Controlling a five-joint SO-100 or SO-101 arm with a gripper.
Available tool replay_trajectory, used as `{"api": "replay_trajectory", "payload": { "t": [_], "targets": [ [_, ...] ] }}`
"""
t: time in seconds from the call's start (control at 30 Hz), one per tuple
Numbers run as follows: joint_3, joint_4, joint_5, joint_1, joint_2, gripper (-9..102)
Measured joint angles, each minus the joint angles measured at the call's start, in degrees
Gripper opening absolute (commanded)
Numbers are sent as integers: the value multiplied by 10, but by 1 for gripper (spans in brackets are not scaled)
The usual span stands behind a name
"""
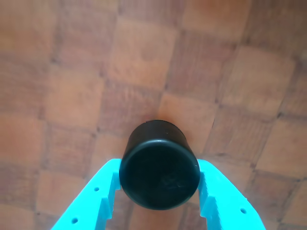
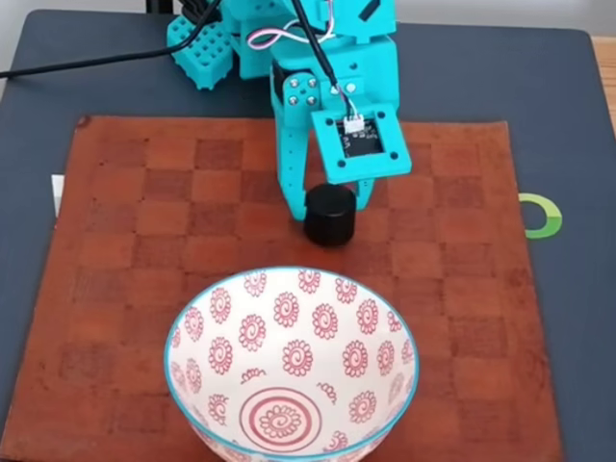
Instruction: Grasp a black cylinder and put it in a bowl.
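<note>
**Cylinder between the jaws, bowl waiting in front**

The black cylinder [image 1: 159, 173] sits squarely between the two turquoise fingers [image 1: 218, 191] of the gripper [image 1: 158, 191]. In the wrist view one finger flanks it on the left and the other on the right, each meeting its rounded side, so the jaws appear to be clenched on it. Whether it rests on the mat or is already just clear of it, I cannot tell from either view.

In the fixed view the cylinder [image 2: 330, 214] stands upright under the gripper [image 2: 329, 217], on the brown checkered mat [image 2: 125, 289] that covers the middle of the dark bench [image 2: 568, 144]. Its axis is vertical, with the flat top facing up toward the wrist camera.

The relation that matters now is cylinder to bowl [image 2: 289, 371]. In the fixed view the bowl lies nearer the camera than the cylinder, slightly to its left, with a strip of bare mat between the two. A carry would need to lift the cylinder above the light-blue rim before crossing it.

The cylinder is small, squat and matte black, roughly as wide as tall, with a softly rounded edge around its top. The bowl is far larger: white, with red spiral flowers and a red ringed centre.
</note>
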Motion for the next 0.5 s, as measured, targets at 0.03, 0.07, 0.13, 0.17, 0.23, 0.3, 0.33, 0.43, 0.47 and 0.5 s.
{"api": "replay_trajectory", "payload": {
  "t": [0.03, 0.07, 0.13, 0.17, 0.23, 0.3, 0.33, 0.43, 0.47, 0.5],
  "targets": [
    [-5, 0, 0, 0, 0, 13],
    [-11, 0, 0, 0, 0, 13],
    [-25, 0, 0, 0, 0, 13],
    [-33, 0, 0, 0, 0, 13],
    [-52, 1, 0, 2, 0, 13],
    [-70, 1, 0, 12, 0, 13],
    [-78, 1, 0, 20, 0, 13],
    [-101, 1, 0, 22, -1, 13],
    [-110, 1, 0, 25, -1, 13],
    [-119, 1, -4, 30, -1, 13]
  ]
}}
